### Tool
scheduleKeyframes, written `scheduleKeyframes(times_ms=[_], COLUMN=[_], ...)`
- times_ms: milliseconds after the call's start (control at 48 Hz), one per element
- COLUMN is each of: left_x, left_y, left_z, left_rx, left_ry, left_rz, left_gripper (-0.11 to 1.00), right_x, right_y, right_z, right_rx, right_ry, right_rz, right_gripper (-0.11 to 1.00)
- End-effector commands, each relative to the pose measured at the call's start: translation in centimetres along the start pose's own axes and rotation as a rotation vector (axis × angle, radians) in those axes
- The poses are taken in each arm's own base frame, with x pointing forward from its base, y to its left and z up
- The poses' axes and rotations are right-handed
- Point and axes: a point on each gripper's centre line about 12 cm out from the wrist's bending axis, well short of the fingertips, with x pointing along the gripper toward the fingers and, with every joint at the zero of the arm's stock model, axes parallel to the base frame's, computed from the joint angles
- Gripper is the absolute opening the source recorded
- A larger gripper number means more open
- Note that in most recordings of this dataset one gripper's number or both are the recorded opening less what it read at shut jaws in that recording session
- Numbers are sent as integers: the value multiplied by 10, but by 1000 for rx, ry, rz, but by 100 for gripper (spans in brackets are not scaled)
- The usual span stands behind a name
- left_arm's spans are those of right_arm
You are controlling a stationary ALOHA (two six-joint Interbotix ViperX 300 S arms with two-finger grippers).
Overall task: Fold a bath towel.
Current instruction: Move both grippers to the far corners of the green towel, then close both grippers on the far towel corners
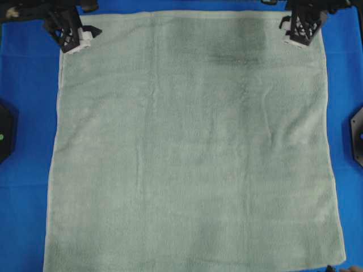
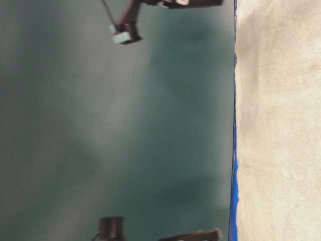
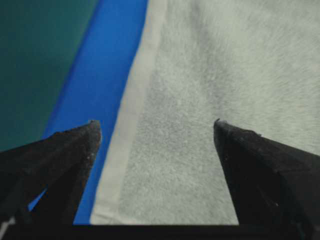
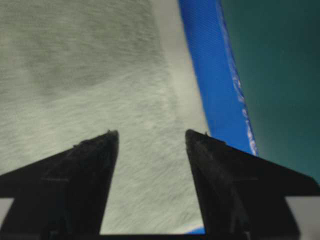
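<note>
The bath towel (image 1: 193,147), pale sage green and fuzzy, lies spread flat in one big square. My left gripper (image 1: 84,36) hovers at its far left corner, and my right gripper (image 1: 296,33) at its far right corner. In the left wrist view the left gripper (image 3: 156,122) stands open, with the towel's lighter hem (image 3: 125,150) and terry (image 3: 210,75) showing untouched between the fingers. In the right wrist view the right gripper (image 4: 151,132) is open too, over the towel (image 4: 90,65) near its hemmed edge. Neither holds any cloth.
A bright blue cloth (image 1: 22,85) covers the table around the towel; its edge (image 2: 233,191) runs beside the towel (image 2: 281,125) in the table-level view. Black arm bases sit at the left (image 1: 4,133) and right (image 1: 357,136) borders.
</note>
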Motion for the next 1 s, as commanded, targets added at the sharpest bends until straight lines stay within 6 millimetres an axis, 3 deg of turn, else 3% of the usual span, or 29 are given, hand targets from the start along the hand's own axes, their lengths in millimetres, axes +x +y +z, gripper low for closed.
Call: scheduleKeyframes(times_ms=[0,271,458,604,708,874,916,979], left_x=[13,48,63,63,62,62,61,61], left_y=[7,22,15,8,1,-4,-5,-5], left_z=[4,-3,-16,-22,-24,-26,-27,-28], left_rx=[0,-34,-38,-45,-29,-26,-25,-26], left_ry=[3,48,111,158,190,208,211,212], left_rz=[8,13,-20,-48,-73,-88,-90,-90], left_gripper=[88,88,87,84,62,14,6,5], right_x=[11,42,60,66,66,66,66,65], right_y=[-12,-31,-35,-31,-28,-22,-20,-15], right_z=[2,-10,-23,-29,-31,-33,-33,-32], right_rx=[14,46,68,72,71,63,58,52], right_ry=[-10,-1,35,58,83,114,118,117], right_rz=[-16,-37,-26,-8,7,28,33,40], right_gripper=[59,59,59,58,48,6,6,6])
